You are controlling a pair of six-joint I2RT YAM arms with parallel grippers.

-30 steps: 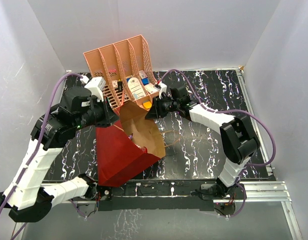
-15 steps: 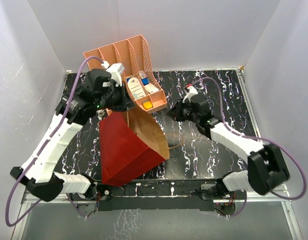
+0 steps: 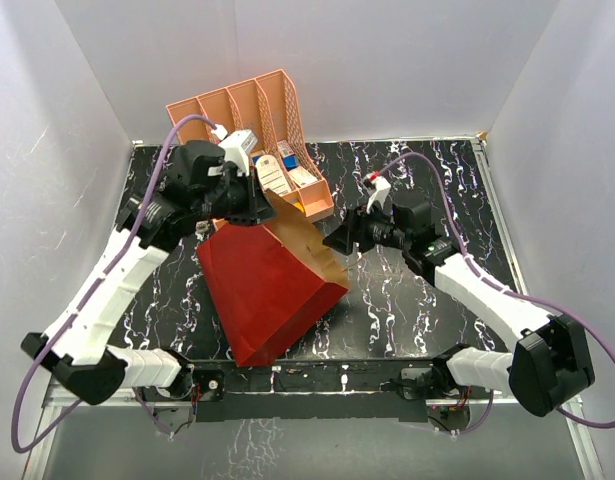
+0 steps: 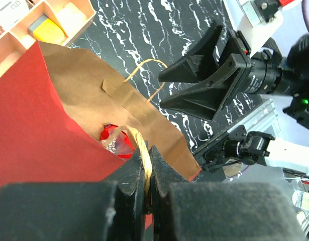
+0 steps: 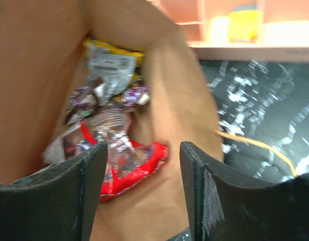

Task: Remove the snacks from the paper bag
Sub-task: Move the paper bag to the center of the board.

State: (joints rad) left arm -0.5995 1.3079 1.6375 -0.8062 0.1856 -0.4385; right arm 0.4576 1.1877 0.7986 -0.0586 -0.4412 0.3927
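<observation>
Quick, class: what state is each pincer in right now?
Left pincer: shut on the paper bag's cord handle.
Right pincer: open, holding nothing, facing the snacks in the bag.

The top camera looks down from high at 6 o'clock over the whole table (image 3: pixel 387 300). The left wrist camera, at 10 o'clock, faces 4 o'clock, close above the paper bag (image 4: pixel 89 100). The right one, at 3 o'clock, faces 9 o'clock into it, very near. Both show the shiny red bag (image 4: pixel 115 142).
</observation>
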